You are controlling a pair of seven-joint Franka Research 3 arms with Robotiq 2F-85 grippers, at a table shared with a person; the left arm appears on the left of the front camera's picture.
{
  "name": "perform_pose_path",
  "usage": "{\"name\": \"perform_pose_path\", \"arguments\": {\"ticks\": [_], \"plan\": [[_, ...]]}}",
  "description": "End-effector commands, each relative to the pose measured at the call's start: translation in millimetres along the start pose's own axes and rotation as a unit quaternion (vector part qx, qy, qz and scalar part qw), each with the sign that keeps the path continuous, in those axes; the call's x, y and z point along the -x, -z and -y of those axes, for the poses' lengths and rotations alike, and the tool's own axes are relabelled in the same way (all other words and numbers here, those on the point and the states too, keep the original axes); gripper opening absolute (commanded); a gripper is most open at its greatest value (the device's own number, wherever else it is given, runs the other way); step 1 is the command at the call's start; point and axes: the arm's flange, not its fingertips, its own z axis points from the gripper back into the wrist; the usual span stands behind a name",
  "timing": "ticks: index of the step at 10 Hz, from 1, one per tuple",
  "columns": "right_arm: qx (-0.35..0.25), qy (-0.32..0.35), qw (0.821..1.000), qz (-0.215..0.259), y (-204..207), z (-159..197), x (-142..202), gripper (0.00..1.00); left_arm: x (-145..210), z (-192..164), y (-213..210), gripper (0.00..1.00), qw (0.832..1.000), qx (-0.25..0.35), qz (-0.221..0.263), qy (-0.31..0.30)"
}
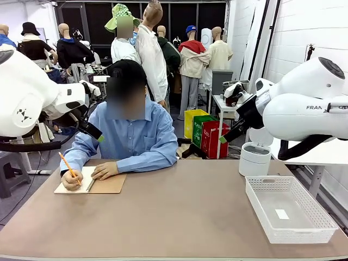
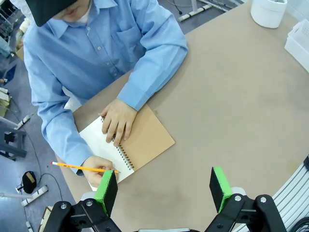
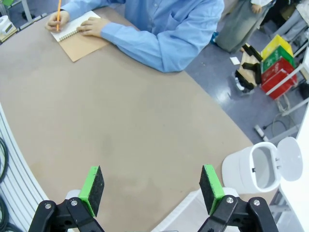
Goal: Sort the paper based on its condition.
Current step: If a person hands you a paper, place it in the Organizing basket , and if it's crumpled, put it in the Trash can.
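Loose paper is out of view. At the far left of the table, a person in a blue shirt writes with an orange pencil (image 1: 68, 163) on the white page of a spiral notebook (image 1: 103, 184) with a tan cover. One hand rests on the page. My left gripper (image 1: 95, 132) hangs high above the table's left side. In the left wrist view it (image 2: 163, 190) is open and empty, looking down on the notebook (image 2: 147, 140). My right gripper (image 1: 231, 132) hovers high at the right; it (image 3: 151, 186) is open and empty over bare tabletop.
A white mesh basket (image 1: 261, 209) stands at the table's right front, holding only a small white label. Behind it stands a white lidded bin (image 1: 254, 159) with its lid open (image 3: 256, 169). Tan tabletop (image 1: 179, 212) spreads between notebook and basket.
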Motion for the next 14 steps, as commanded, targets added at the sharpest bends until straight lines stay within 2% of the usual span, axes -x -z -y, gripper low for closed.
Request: {"name": "perform_pose_path", "arguments": {"ticks": [1, 3, 4, 5, 14], "plan": [[-0.017, -0.009, 1.0, 0.014, 3.0, 3.9, 2.9, 1.0, -0.4, -2.5, 2.7, 1.0, 1.0, 0.011, 0.01, 0.004], [-0.016, -0.003, 1.0, 0.013, 4.5, 4.1, 2.7, 1.0, -0.7, -4.4, 5.9, 1.0, 1.0, 0.018, 0.008, 0.003], [-0.027, 0.007, 0.999, 0.024, 9.4, 5.2, 4.7, 1.0, -0.2, -0.4, 0.3, 1.0, 1.0, 0.0, 0.001, -0.001], [-0.002, -0.001, 1.0, 0.001, 0.2, 0.9, 0.5, 1.0, -0.2, -0.4, 0.3, 1.0, 1.0, 0.0, 0.001, -0.001], [-0.002, -0.001, 1.0, 0.001, 0.2, 0.9, 0.5, 1.0, -0.2, -0.4, 0.3, 1.0, 1.0, 0.0, 0.001, -0.001]]}}
